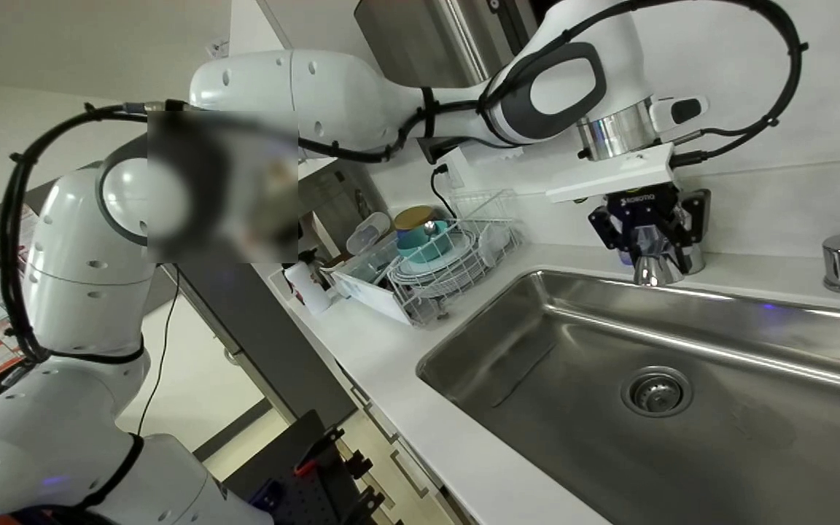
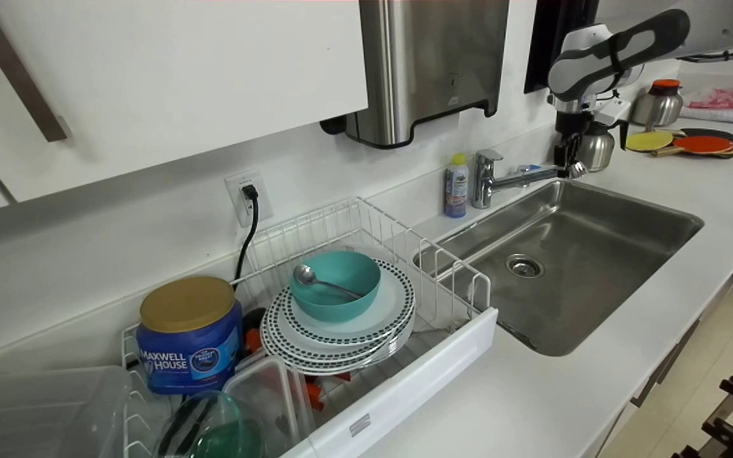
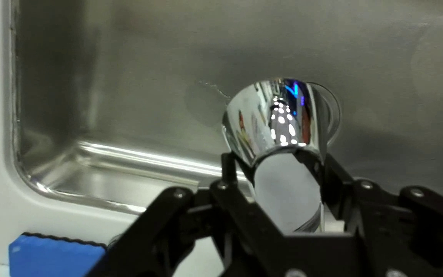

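Chrome and flared, the faucet head (image 3: 275,115) sits right of centre in the wrist view, gripped by the black two-fingered gripper (image 3: 281,169) near the edge of a rectangular stainless-steel sink (image 3: 148,88); a blue, dark-edged sponge (image 3: 56,257) lies lower left.

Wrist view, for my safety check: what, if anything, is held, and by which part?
The gripper appears to hold the chrome faucet head by the narrow part just above its flared end, jaws on either side.
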You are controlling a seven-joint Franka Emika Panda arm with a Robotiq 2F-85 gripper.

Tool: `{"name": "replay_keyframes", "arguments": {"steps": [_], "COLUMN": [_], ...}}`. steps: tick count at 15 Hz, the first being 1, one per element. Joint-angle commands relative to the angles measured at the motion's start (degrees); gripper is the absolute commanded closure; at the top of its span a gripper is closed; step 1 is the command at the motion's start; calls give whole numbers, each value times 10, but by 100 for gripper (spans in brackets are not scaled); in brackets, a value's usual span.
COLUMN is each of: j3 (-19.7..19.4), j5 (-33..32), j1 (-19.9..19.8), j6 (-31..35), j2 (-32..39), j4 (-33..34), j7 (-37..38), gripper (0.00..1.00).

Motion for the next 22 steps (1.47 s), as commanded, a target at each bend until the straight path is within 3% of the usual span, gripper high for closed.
{"name": "replay_keyframes", "arguments": {"steps": [1, 8, 12, 13, 14, 17, 22], "j3": [5, 1, -4, -6, -6, -15, -4], "j5": [-2, -11, -14, -14, -14, -13, 7], "j1": [-16, -35, -32, -30, -30, -32, -48], "j6": [-14, -38, -51, -59, -62, -44, -83], "j2": [43, 135, 157, 161, 165, 152, 121], "j4": [72, 226, 269, 281, 290, 276, 263], "j7": [-31, -179, -194, -192, -190, -193, -203], "gripper": [71, 72, 72, 40, 21, 1, 0]}}
